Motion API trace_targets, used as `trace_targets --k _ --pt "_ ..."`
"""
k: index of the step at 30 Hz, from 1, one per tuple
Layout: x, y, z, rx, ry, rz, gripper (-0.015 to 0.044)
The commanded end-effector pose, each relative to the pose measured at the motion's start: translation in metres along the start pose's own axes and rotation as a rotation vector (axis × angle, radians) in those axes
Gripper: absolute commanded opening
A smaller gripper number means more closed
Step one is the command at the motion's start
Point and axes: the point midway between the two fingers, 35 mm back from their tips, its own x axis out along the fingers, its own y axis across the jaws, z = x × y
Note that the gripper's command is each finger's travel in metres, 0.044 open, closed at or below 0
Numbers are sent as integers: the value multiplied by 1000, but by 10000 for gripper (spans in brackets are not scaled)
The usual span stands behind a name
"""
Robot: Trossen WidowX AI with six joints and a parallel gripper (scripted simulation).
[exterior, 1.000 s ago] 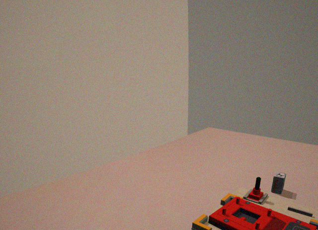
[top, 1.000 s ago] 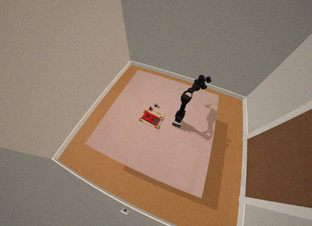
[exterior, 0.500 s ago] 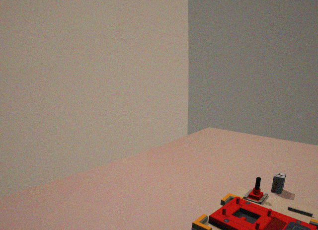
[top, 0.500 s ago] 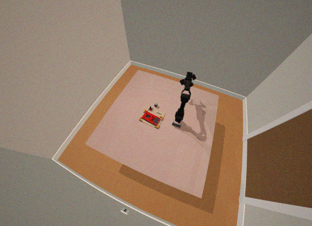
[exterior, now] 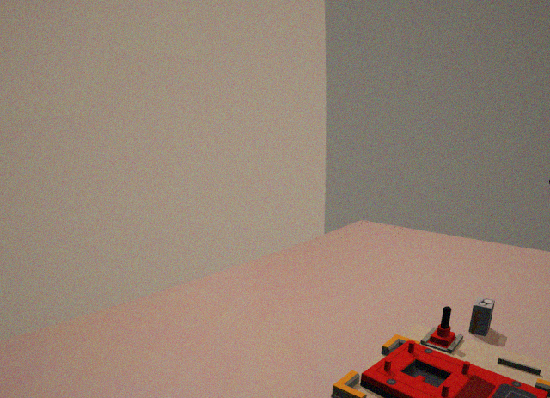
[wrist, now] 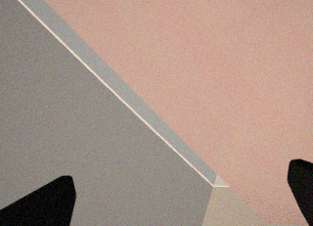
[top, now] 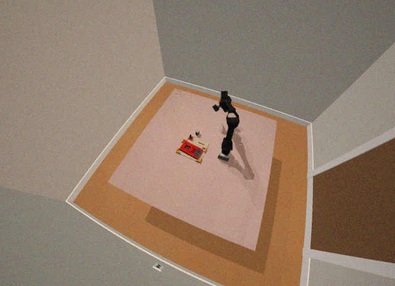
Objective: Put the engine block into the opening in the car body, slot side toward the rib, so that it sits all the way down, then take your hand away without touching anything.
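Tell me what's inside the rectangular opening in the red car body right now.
The opening in the car body shows only a dark floor. The engine block stands outside on the table, beyond the body. The near wall hides the recess's front strip.

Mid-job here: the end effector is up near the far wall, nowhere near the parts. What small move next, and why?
Probably swing the arm toward the grey engine block and begin lowering. The end effector is open and empty, high by the far edge of the table, and its own camera shows only wall and table edge. The block stands upright beside the red car body, whose opening looks unfilled.
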Motion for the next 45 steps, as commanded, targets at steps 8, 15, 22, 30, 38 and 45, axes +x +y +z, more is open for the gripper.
trace_targets --k 8,15,22,30,38,45 --pt "-16 -133 -23 -202 -115 -291 440" --pt "-44 -212 -16 -334 -217 -463 440" --pt "-85 -275 6 -482 -358 -577 440" --pt "-106 -301 21 -564 -435 -614 440" --pt "-71 -320 46 -564 -435 -614 440" --pt "-59 -326 53 -564 -435 -614 440"
